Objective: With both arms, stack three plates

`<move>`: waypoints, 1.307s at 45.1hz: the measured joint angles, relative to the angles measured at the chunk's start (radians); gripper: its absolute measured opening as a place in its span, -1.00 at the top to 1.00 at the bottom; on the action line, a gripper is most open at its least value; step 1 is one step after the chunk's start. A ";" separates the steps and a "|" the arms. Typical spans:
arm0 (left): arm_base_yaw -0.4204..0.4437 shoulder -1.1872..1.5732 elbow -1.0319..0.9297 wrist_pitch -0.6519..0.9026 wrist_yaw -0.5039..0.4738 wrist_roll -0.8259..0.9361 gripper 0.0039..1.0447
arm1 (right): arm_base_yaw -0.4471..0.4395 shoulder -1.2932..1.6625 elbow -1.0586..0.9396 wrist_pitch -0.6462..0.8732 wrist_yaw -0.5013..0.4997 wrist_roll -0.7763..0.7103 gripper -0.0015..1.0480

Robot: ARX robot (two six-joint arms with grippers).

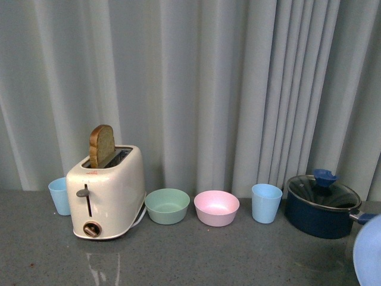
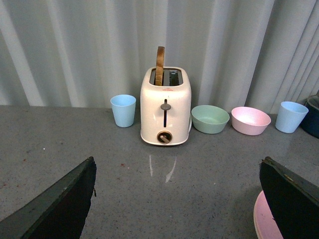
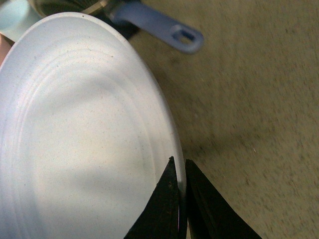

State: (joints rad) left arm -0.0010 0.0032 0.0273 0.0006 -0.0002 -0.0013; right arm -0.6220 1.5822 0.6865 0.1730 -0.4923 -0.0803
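Pale blue plate (image 3: 84, 124): clamping its rim with the right hand (image 3: 179, 167), holding it up off the worktop (image 1: 196, 256) beside the pot (image 1: 321, 211), guessing for carrying onto a stack. Hovering the left hand (image 2: 177, 189) spread wide, empty, near the pink plate (image 2: 266, 221), probably lining up a rim grab.

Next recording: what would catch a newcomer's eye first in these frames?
The cream toaster, with a browned bread slice sticking out of its slot, stands at the left of the counter. In the right wrist view, the right hand pinches the rim of a pale blue plate that fills most of the picture. A lidded dark blue pot sits at the far right.
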 joint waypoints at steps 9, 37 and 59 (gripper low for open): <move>0.000 0.000 0.000 0.000 0.000 0.000 -0.87 | 0.201 -0.034 0.050 0.026 0.041 0.117 0.93; 0.000 0.000 0.000 0.000 0.000 0.000 -0.87 | 0.718 0.100 0.046 -0.008 0.126 0.109 0.93; 0.000 0.000 0.000 0.000 0.000 0.000 -0.87 | 0.788 0.171 0.024 0.043 0.134 0.123 0.93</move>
State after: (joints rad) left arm -0.0010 0.0032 0.0273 0.0006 -0.0002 -0.0013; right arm 0.1661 1.7535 0.7105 0.2161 -0.3588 0.0429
